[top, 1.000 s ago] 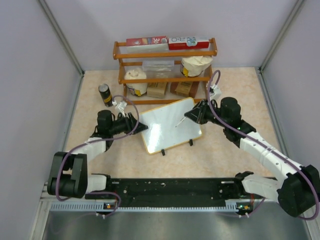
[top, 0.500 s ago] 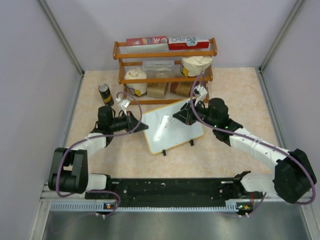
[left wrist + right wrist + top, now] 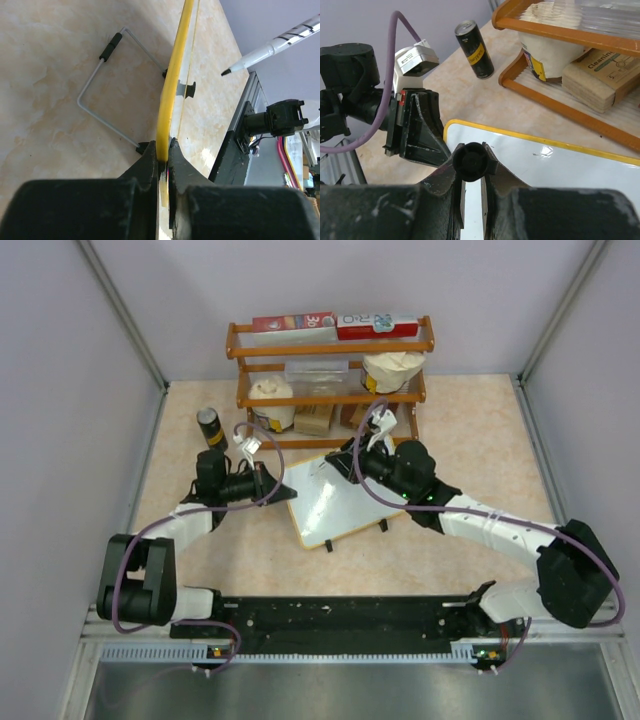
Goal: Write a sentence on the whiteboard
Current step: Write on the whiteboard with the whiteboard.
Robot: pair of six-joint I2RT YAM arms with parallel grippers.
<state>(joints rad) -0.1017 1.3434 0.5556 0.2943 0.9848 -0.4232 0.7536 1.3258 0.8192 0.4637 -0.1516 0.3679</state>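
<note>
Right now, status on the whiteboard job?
Left tool shut on whiteboard edge. Right tool shut on marker, tip just off board. No sentence visible yet. Behind it, can and rack, apart.

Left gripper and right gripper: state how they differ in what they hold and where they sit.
The left gripper clamps the yellow edge of the whiteboard; the right gripper clamps a marker. The left gripper sits at the whiteboard's left side, edge-on to it; the right gripper is raised over the whiteboard's face near its far left corner. Both are shut on something.
</note>
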